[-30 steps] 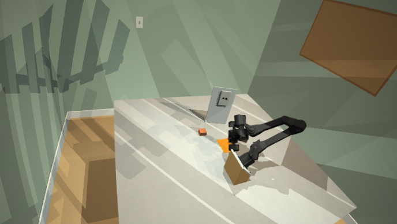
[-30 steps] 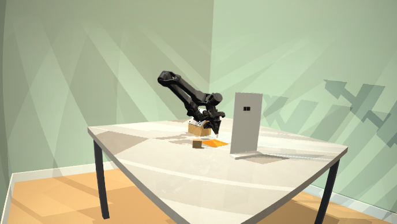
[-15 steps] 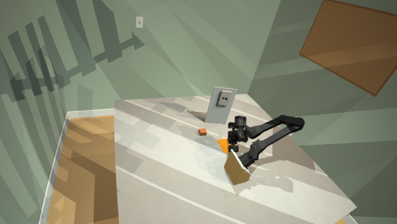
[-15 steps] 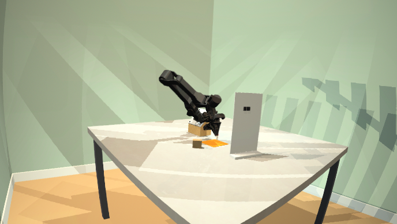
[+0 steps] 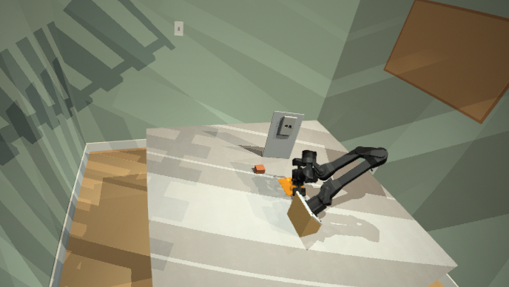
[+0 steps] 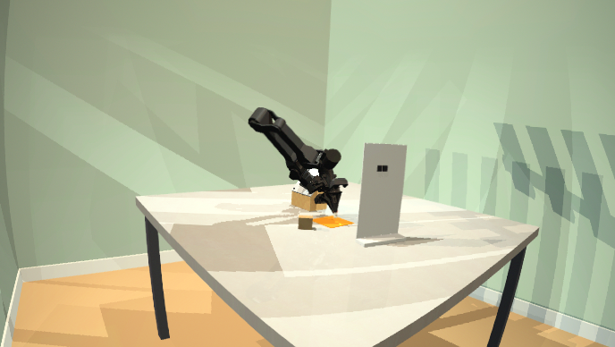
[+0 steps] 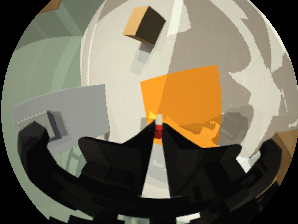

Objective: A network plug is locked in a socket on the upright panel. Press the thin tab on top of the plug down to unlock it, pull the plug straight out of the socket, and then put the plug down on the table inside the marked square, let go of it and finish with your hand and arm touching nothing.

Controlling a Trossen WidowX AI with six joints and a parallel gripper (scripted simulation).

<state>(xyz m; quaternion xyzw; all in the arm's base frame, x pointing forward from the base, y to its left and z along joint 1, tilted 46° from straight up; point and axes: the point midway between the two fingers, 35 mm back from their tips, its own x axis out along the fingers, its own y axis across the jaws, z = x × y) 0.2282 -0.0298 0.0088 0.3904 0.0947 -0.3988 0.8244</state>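
Pinched between the nearly closed fingers of the gripper (image 7: 158, 137): a small network plug (image 7: 158, 129), seen in the wrist view only as a red sliver at the fingertips, too small to make out its tab. Pointing downward, fingertips low over the table (image 6: 340, 286), the plug out of its socket and carried above the surface; contact with the table not discernible. Directly beneath and just ahead of the fingertips: the orange marked square (image 7: 181, 99), the plug hanging over its near edge. Behind the gripper, toward the arm's base: a tan wooden block (image 5: 304, 218) with a white top face, close by the arm (image 5: 344, 163). Beyond the square, apart from the gripper: a small brown cube (image 7: 145, 26), resting on the table off the square's far corner. To one side of the gripper, near but not touching: the upright grey panel (image 6: 381, 190) on its flat foot, its two dark socket openings (image 6: 382, 168) side by side in the upper part.
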